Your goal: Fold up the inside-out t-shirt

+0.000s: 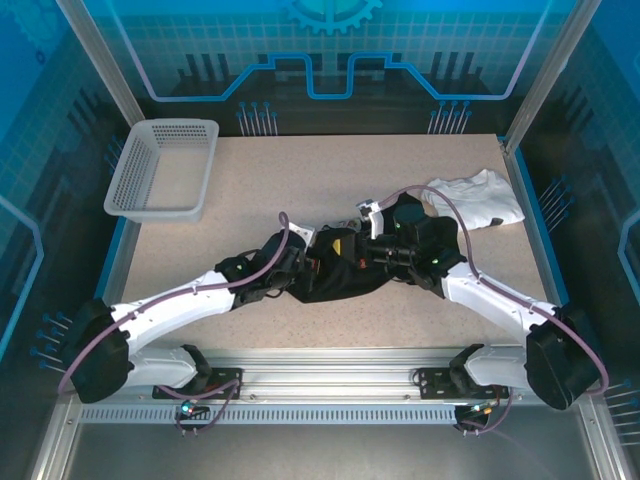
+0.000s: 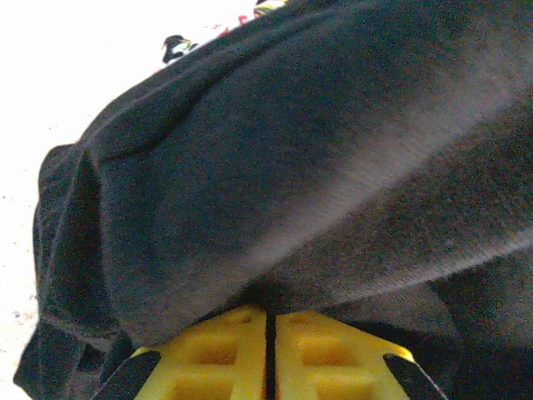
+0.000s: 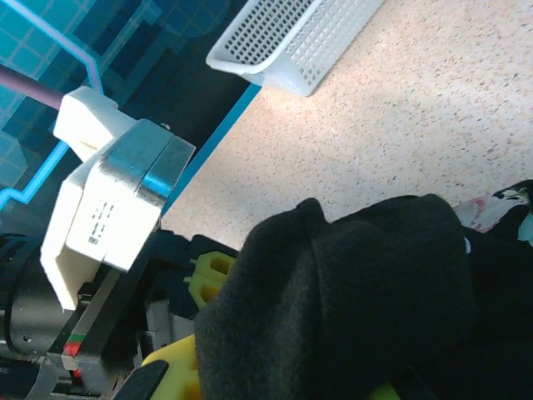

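The inside-out t-shirt (image 1: 338, 283) lies bunched in a dark heap at the centre of the surface (image 1: 330, 180), between the two hands. The left hand (image 1: 300, 265) meets the heap from the left. In the left wrist view its yellow fingers (image 2: 237, 346) are pressed together, with the black cloth (image 2: 316, 150) gathered at their tips and rising above them. The right hand (image 1: 372, 255) meets the heap from the right. In the right wrist view the cloth (image 3: 375, 283) drapes over its fingers, so their spacing cannot be determined. A white mesh basket (image 1: 160, 170) stands at the far left. A white garment (image 1: 475, 198) lies at the far right, apart from the t-shirt.
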`<state>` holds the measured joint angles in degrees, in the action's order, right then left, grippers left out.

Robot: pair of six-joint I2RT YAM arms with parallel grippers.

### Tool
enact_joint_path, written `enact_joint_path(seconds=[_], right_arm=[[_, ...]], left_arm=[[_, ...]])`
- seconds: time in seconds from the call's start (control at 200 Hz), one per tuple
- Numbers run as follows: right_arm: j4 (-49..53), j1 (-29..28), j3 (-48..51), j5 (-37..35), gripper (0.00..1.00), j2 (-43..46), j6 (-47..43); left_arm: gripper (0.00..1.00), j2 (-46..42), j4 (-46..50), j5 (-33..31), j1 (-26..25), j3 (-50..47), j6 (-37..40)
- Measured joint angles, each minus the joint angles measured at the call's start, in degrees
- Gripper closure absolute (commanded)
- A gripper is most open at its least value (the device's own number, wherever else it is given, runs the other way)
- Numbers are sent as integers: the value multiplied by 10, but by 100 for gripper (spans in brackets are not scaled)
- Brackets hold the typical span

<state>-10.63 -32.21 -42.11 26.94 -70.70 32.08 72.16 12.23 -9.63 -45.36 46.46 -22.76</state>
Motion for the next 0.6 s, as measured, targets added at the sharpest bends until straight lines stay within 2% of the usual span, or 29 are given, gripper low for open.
enact_joint_path(seconds=[0.12, 0.34, 0.535, 0.595], right_arm=[[15, 0, 0, -21, 100, 21, -10], [33, 1, -3, -30, 100, 39, -35], [89, 1, -33, -43, 100, 39, -69], [113, 1, -51, -50, 97, 38, -82]], left_arm=[[100, -47, -43, 72, 30, -30, 7], [100, -179, -139, 252, 96, -82, 6], [100, -214, -208, 379, 120, -97, -6], [100, -218, -233, 408, 131, -102, -18]])
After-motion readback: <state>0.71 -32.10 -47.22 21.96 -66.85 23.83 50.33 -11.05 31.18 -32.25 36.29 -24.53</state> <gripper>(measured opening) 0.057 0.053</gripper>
